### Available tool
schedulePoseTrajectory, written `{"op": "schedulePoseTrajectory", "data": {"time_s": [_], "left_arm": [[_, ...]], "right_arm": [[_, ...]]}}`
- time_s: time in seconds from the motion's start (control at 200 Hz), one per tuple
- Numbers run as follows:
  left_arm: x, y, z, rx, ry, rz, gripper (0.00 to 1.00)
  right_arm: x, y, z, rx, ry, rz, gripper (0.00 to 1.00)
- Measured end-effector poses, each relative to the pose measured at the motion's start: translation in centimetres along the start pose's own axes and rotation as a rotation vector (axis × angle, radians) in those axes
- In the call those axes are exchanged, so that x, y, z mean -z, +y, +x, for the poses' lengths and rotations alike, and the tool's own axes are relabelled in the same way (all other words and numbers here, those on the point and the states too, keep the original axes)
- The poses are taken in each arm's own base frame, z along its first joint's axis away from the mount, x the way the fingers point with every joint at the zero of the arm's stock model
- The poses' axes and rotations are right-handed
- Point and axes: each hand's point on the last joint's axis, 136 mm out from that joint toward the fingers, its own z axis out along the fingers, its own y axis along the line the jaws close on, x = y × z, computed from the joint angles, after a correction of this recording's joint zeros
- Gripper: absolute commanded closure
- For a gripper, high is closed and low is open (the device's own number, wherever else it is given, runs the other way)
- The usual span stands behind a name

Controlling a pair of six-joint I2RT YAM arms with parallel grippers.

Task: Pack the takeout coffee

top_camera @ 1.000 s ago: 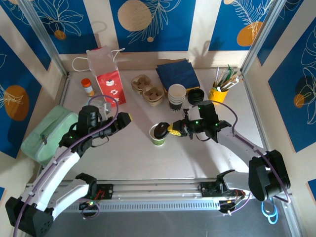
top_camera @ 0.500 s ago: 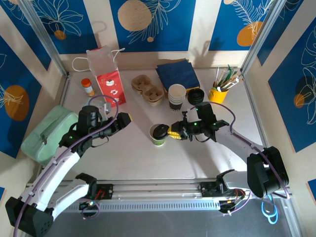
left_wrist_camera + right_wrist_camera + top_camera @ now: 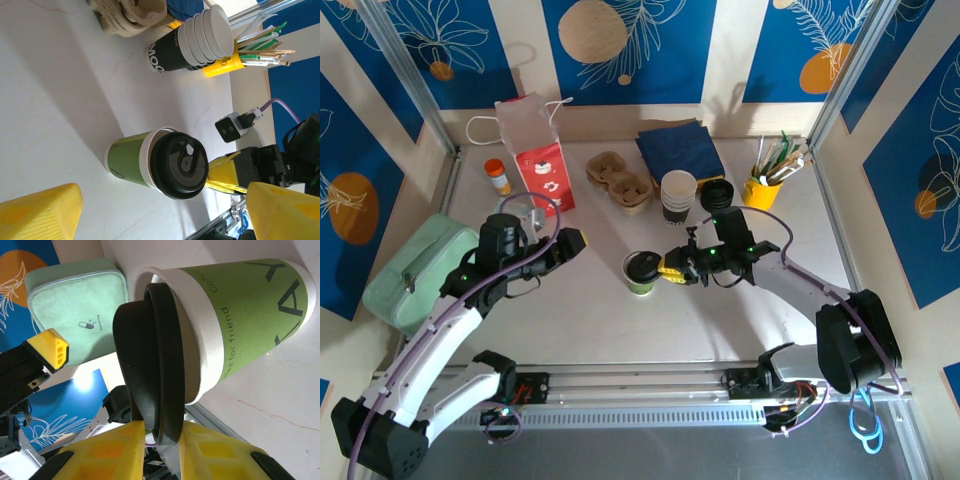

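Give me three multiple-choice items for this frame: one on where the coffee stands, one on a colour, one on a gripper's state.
1. Where is the takeout coffee? A on the table; B in the paper bag; C on the green case.
2. What colour is its lid? A white; B black; C orange.
3. What is the right gripper doing? A hanging open, away from the cup; B shut on the lid's edge; C holding a napkin.
Key: 1 A, it stands on the tabletop; 2 B, black seen from above; 3 B, its yellow fingers pinch the lid's edge.
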Motion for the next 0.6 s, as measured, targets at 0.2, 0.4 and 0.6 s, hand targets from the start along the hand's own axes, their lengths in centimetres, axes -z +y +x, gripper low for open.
{"op": "schedulePoseTrajectory", "data": {"time_s": [0.2, 0.4, 0.6], "left_arm": [[-0.02, 0.19, -0.2, 0.0, -0.011, -0.011, 0.16], [-0.17, 0.35, -0.23, 0.003, -0.01, -0.017, 0.16], [-0.21, 0.38, -0.21, 0.003, -0.009, -0.018, 0.16]], "right_arm": [[-0.37, -0.53, -0.3, 0.001, 0.009, 0.018, 0.74], [-0.36, -0.58, -0.27, 0.029, 0.011, 0.021, 0.69], [-0.21, -0.74, -0.19, 0.049, 0.015, 0.031, 0.67]]}}
